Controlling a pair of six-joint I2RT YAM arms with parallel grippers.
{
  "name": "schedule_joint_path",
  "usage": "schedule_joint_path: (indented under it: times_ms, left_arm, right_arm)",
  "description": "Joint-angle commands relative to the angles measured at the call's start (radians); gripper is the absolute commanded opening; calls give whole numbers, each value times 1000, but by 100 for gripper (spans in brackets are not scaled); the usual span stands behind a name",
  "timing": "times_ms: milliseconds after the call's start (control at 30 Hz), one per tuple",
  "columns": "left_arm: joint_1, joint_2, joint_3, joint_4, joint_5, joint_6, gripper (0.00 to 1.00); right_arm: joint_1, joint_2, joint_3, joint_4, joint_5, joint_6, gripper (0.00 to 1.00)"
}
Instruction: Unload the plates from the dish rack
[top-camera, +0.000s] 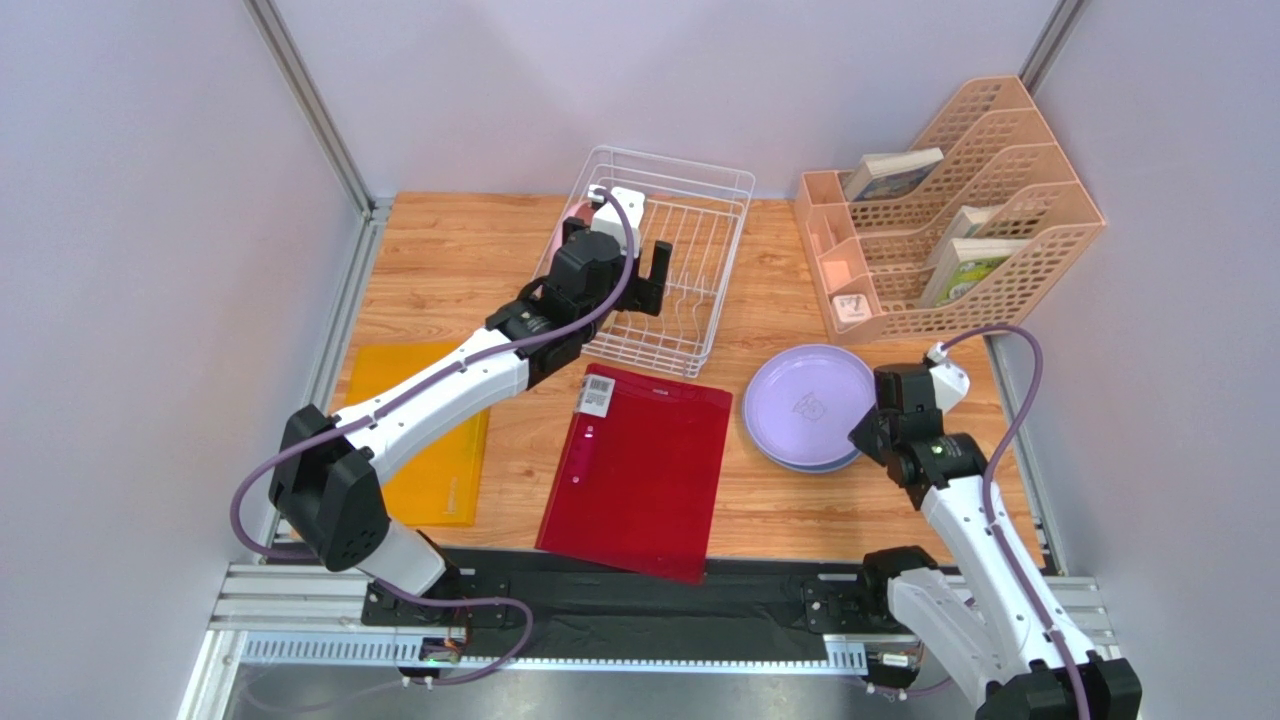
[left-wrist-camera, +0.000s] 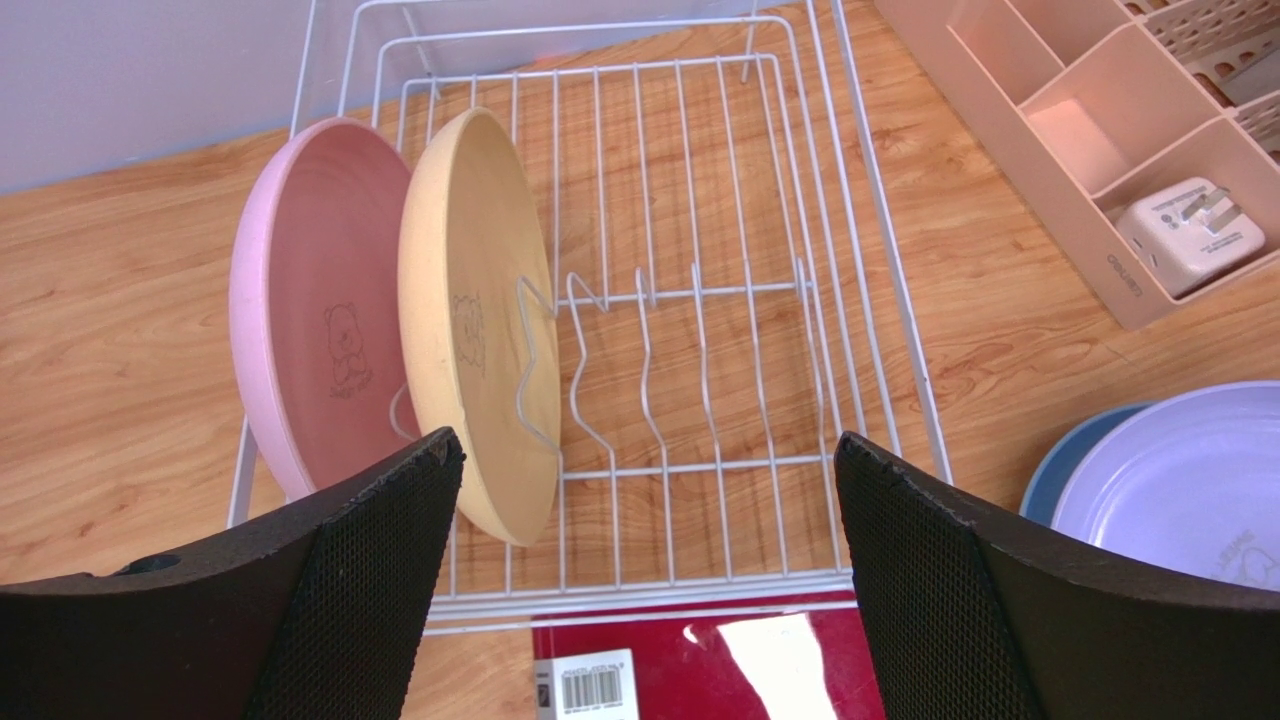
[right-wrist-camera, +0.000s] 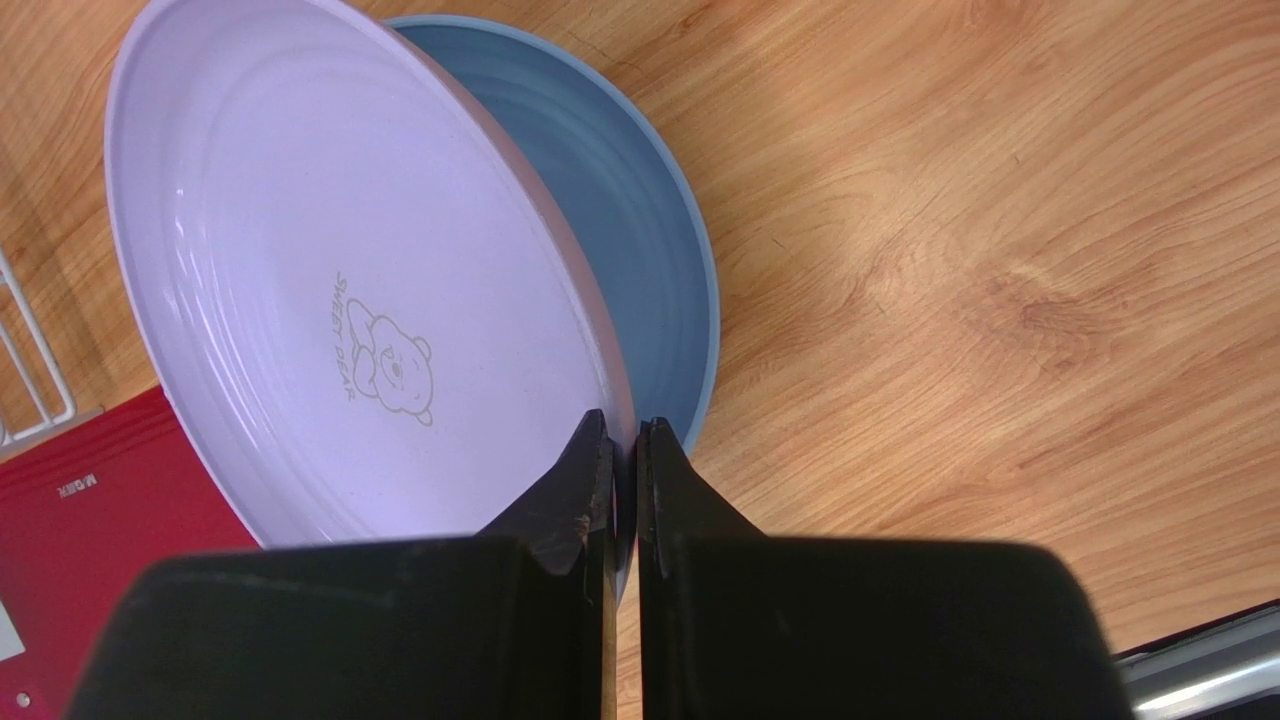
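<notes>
While lilac plate (right-wrist-camera: 346, 300) half-hides blue plate (right-wrist-camera: 661, 285), right jaws pinch lilac rim, left jaws spread.

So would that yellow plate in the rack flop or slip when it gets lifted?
Probably stiff: the yellow plate stands on edge without sagging. Its matte face looks grippable rather than slick. Freed from the dish rack prongs, being round, it could roll or tip.

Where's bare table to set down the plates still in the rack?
Far-left corner, between dish rack, wall and orange sheet, is barest. A narrow strip lies between rack and peach organizer. Crowded: red folder and lilac plate stack fill the front and right.
</notes>
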Motion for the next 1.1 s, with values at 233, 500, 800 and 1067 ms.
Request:
schedule_joint_path:
  times_ms: [233,500,800,1067]
  left_arm:
    - [8,-44,-3,36,14,8,98]
    - [11,-41,-3,35,14,8,98]
    - [14,-49,-9,30,11,7,98]
    - [12,-46,-10,22,11,2,98]
  right_arm:
    - [-2,-39,27,2,56,18,0]
    - [-2,-47,19,-4,58,25,0]
    - [-2,-50,8,-40,62,45,0]
    - [-2,-108,-53,-42,24,94,0]
